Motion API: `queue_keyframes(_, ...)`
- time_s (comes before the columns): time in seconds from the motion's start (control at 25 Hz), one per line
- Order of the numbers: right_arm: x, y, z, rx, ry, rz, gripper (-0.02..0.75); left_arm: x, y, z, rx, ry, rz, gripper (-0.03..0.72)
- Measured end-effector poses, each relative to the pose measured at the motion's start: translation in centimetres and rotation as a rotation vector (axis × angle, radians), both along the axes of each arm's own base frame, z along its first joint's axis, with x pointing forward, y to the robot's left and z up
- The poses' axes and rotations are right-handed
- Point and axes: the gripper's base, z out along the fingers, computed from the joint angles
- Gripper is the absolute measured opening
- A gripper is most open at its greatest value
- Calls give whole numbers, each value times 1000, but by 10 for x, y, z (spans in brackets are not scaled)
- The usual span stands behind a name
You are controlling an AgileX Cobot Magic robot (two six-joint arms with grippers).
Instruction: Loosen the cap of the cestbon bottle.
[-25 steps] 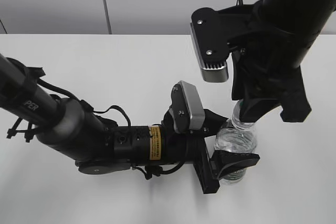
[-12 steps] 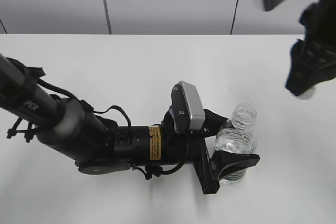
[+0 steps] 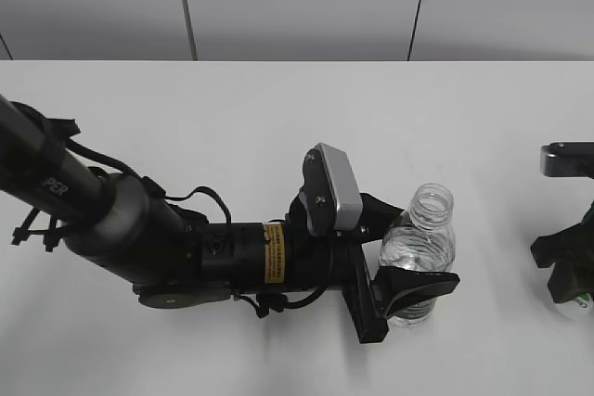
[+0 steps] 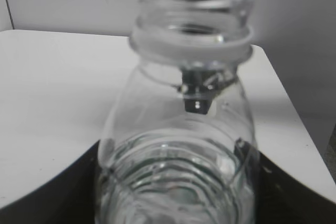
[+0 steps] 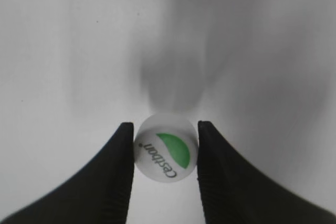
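Observation:
The cestbon bottle (image 3: 419, 249) stands upright on the white table, clear and ribbed, its mouth open with no cap on it. My left gripper (image 3: 401, 253) is shut on the bottle's body from the left. In the left wrist view the bottle (image 4: 184, 129) fills the frame between the dark fingers (image 4: 47, 195). My right gripper (image 5: 165, 127) is shut on the cap (image 5: 165, 153), white with a green half-circle and "Cestbon" lettering. In the exterior view the right gripper (image 3: 568, 271) is low at the far right edge, well apart from the bottle, with a bit of the cap (image 3: 582, 302) showing below it.
The left arm (image 3: 167, 248) lies across the table's (image 3: 232, 127) lower left, cables along it. A grey panelled wall (image 3: 297, 2) runs behind the table. Under the right gripper there is only the held cap and bare white table surface (image 5: 79, 51).
The right arm was over the bottle's neck, then lifted away and came down at the far right with the cap. The bottle's mouth now stands open. The left arm has not moved.

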Motion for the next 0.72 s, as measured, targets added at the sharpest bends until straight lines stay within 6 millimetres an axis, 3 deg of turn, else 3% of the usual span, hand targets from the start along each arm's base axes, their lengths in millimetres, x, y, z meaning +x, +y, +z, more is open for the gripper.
queue_keyframes(0.08,2,0,-8,0,0,-6,298,0,0,0,0,0,0,523)
queue_keyframes(0.28,5,0,-13,0,-2,-10,534,0,0,0,-2,0,0,526)
queue_keyframes(0.36,5,0,-13,0,-2,-10,574,0,0,0,-2,0,0,556)
queue_keyframes(0.48,4,0,-13,0,-1,-10,587,0,0,2,-23,2,-3,594)
queue_keyframes(0.72,4,0,-13,0,3,-9,587,0,0,5,-35,-2,-4,600)
